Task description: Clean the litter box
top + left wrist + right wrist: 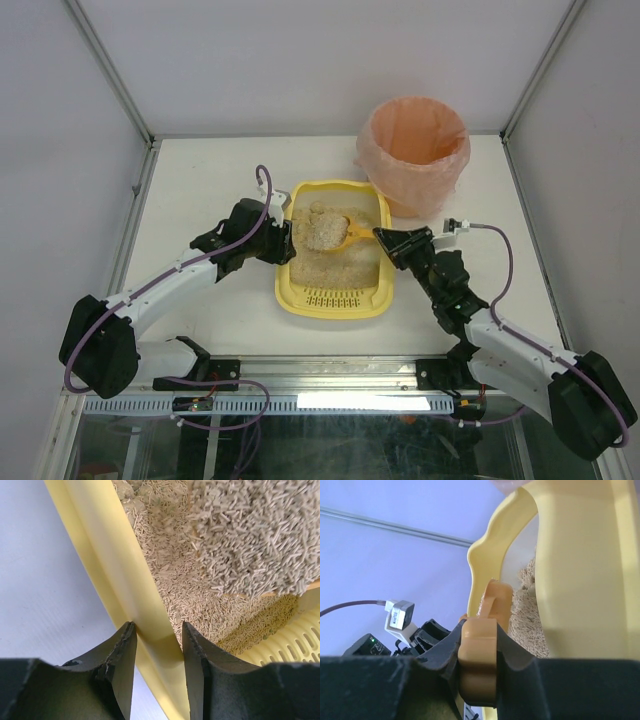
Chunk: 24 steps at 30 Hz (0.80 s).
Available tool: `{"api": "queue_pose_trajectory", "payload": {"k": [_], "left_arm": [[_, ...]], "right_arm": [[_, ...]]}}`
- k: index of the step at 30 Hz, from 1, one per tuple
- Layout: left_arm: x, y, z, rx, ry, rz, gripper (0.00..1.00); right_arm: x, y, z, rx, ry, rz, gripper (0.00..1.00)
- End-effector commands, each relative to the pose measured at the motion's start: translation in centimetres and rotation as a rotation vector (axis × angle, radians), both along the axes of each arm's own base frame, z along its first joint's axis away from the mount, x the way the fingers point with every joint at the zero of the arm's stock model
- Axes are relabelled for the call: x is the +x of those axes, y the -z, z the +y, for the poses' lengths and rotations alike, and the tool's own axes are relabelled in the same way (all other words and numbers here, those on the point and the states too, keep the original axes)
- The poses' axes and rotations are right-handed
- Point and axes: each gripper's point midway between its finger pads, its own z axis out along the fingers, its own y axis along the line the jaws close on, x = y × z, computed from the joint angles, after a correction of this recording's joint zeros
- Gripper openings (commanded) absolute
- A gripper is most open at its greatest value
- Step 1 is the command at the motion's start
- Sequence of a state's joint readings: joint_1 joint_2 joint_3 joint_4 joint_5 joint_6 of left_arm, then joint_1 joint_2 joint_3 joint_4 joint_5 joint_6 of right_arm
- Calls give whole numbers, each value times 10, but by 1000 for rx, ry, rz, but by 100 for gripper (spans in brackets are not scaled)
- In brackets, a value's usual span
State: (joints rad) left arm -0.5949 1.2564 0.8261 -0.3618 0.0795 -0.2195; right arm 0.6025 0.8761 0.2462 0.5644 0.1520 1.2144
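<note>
The pale-yellow litter box (284, 290) lies mid-table with beige litter (335, 268) and its slotted grate (335, 297) at the near end. My left gripper (283, 241) is shut on the box's left wall; in the left wrist view (157, 630) the yellow rim (115, 555) runs between the jaws. My right gripper (386, 240) is shut on the handle of the orange scoop (327, 231), which holds a heap of litter above the box's far half. The right wrist view shows the handle (479, 650) pinched between the fingers (480, 629) beside the box wall (580, 555).
A round bin (412, 150) lined with a pink-orange bag stands at the back right, just beyond the box's far right corner. White walls with metal posts close in the table on three sides.
</note>
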Motion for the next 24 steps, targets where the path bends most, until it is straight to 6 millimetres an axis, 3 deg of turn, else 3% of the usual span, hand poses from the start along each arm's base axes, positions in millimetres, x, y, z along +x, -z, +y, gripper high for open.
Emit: {"api": "queue_pose_trajectory", "payload": {"k": [1,8,12,15,18,19,21,22,24], "left_arm": [[-15,-6,-26,-74,117,19,38],[-10,-11,-20,-59,84,-9,40],[-8,-14,-18,-56,72,-25,42],[-7,-14,-17,-56,68,-24,43],[-7,-13,-17,-56,67,-23,46],[-6,-14,-17,-55,64,-24,46],[-5,-15,-17,-55,63,-28,48],[-6,-15,-17,-55,62,-29,49],[-7,-14,-15,-53,56,-27,52]], "right_arm": [[5,-49,-12,123,38,-129,0],[14,-38,-42,163,106,-107,0],[9,-45,-35,222,34,-166,0],[13,-40,-47,273,60,-149,0],[11,-51,-32,249,-26,-171,0],[12,-55,-37,261,-15,-198,0],[18,-41,-58,294,75,-143,0],[19,-39,-58,280,79,-124,0],[18,-49,-41,213,-4,-153,0]]}}
